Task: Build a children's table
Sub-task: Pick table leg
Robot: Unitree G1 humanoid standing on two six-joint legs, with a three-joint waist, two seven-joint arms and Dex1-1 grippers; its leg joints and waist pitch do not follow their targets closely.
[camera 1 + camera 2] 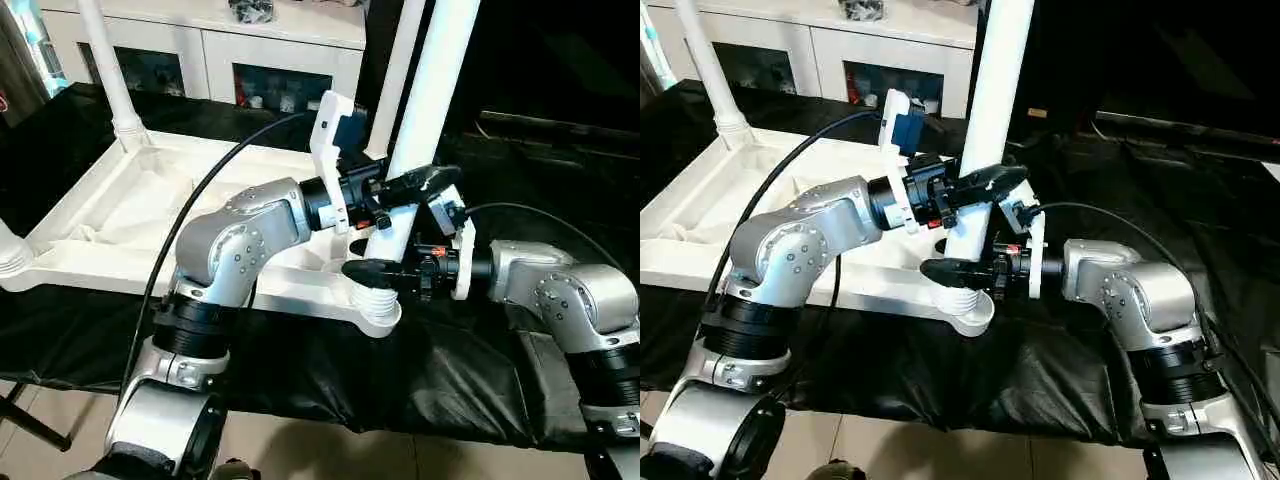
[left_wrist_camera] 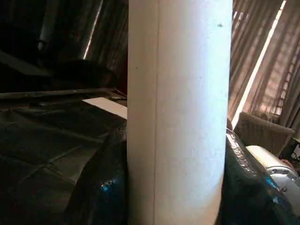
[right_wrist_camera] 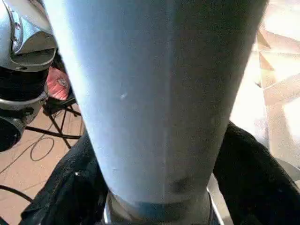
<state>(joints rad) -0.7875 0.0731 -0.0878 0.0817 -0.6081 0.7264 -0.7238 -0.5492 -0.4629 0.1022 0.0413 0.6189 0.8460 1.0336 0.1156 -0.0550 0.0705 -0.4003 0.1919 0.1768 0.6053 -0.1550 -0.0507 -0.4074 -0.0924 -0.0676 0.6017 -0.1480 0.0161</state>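
The children's table top (image 1: 120,210) lies upside down on a black-draped surface, ribbed underside up. White legs stand in its far left corner (image 1: 110,70), its far right corner (image 1: 397,70) and at the near left (image 1: 10,250). A fourth leg (image 1: 430,90) stands upright in the near right socket (image 1: 378,305). My left gripper (image 1: 405,195) is shut on this leg partway up, its black fingers (image 2: 101,187) pressing both sides. My right gripper (image 1: 390,255) clasps the same leg (image 3: 154,93) lower down, just above the socket, with its fingers (image 3: 253,178) hugging the leg's base.
A white cabinet (image 1: 210,50) with glass doors stands behind the table top. A black cable (image 1: 200,190) arcs over my left forearm. The black cloth (image 1: 450,370) hangs over the near edge, with tiled floor below.
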